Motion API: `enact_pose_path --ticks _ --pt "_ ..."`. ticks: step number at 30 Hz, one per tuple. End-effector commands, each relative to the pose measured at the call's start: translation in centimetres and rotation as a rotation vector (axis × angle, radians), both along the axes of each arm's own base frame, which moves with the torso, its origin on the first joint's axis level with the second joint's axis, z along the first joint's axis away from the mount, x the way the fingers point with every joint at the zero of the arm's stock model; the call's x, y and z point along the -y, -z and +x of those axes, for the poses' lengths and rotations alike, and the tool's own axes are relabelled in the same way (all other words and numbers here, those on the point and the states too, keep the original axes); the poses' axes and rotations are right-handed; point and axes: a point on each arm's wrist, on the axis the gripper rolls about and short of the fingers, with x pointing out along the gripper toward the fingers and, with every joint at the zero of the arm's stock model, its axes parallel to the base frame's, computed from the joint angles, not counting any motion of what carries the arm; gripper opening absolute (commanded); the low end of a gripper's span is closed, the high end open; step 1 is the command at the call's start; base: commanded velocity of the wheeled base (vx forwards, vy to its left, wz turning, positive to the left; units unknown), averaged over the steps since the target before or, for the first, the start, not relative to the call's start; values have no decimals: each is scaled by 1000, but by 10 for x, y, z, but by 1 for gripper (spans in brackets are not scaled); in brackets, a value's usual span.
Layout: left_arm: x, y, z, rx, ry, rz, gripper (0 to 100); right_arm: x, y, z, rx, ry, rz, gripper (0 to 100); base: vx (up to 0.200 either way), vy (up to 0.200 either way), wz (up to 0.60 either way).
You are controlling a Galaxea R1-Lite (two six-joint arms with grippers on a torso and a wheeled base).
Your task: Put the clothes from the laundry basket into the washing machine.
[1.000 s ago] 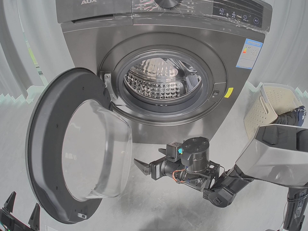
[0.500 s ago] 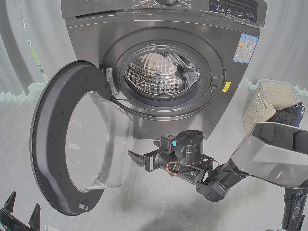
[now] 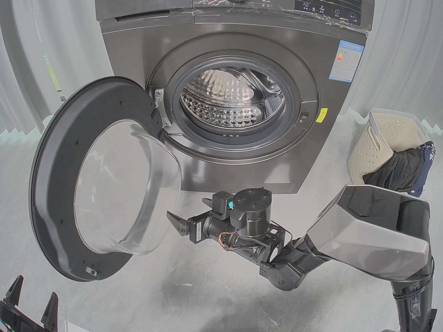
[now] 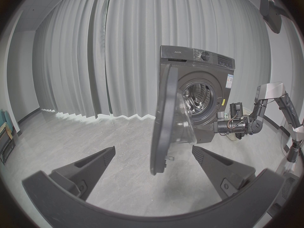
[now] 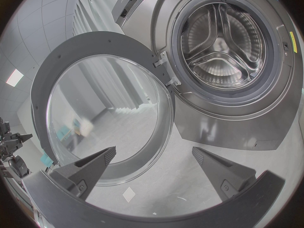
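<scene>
The right gripper (image 3: 187,208) is held with jaws apart, low before the washing machine (image 3: 138,51), beside its open door (image 3: 60,162). Jaws of the left gripper (image 4: 153,149) are also spread. Dark clothes (image 3: 397,171) are seen in the laundry basket (image 3: 369,148) right of the machine.

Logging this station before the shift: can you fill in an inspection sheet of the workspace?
Surface: pale grey floor, smooth.
Job's things: dark grey front-loading washing machine, round door open, steel drum showing no clothes; cream perforated plastic laundry basket to its right, holding dark clothes.
Clutter: small white square on the floor.
Grippers: left gripper open, empty; right gripper open, empty, low before the machine.
Cables: orange wires looped at the right wrist.
Surroundings: pale pleated curtains.
</scene>
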Motion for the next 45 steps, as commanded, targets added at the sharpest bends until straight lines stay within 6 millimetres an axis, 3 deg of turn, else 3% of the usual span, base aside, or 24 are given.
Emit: enact_pose_path --ticks 1,6,18,23,26,29,31,34,35,36,39,41,42,43,44,45 --pt "0 5 0 0 -1 -1 100 0 -2 6 6 12 7 100 0 0 0" --pt "0 5 0 0 -1 1 100 -1 -7 17 21 27 20 100 0 0 0" --pt "0 5 0 0 0 -1 100 -49 14 16 38 13 41 100 0 0 0" --pt "0 5 0 0 0 -1 100 -50 9 17 47 18 61 100 0 0 0" --pt "0 5 0 0 0 -1 100 -39 0 18 43 46 69 100 0 0 0" --pt "0 5 0 0 -1 -2 100 -11 -31 11 53 89 73 100 0 0 0" --pt "0 5 0 0 -1 -2 100 21 -53 1 49 125 57 100 0 0 0" --pt "0 5 0 0 -1 -1 100 73 -83 -26 58 167 57 100 0 0 0" --pt "0 5 0 0 -1 -1 100 76 -84 -28 60 168 60 100 0 0 0" --pt "0 5 0 0 -1 1 100 101 -98 -48 86 182 86 100 0 0 0" --pt "0 5 0 -1 -1 1 100 135 -110 -77 127 203 108 100 0 0 0" --pt "0 5 0 -1 -1 1 100 180 -121 -106 166 260 116 100 0 0 0" --pt "0 5 0 -1 -1 1 100 196 -125 -115 182 291 121 100 0 0 0" --pt "0 5 0 -1 -1 1 100 198 -126 -116 186 296 120 100 0 0 0" --pt "0 5 0 -1 0 -1 100 225 -131 -125 228 365 115 100 0 0 0" --pt "0 5 0 -1 -1 1 100 237 -133 -128 248 404 104 100 0 0 0"
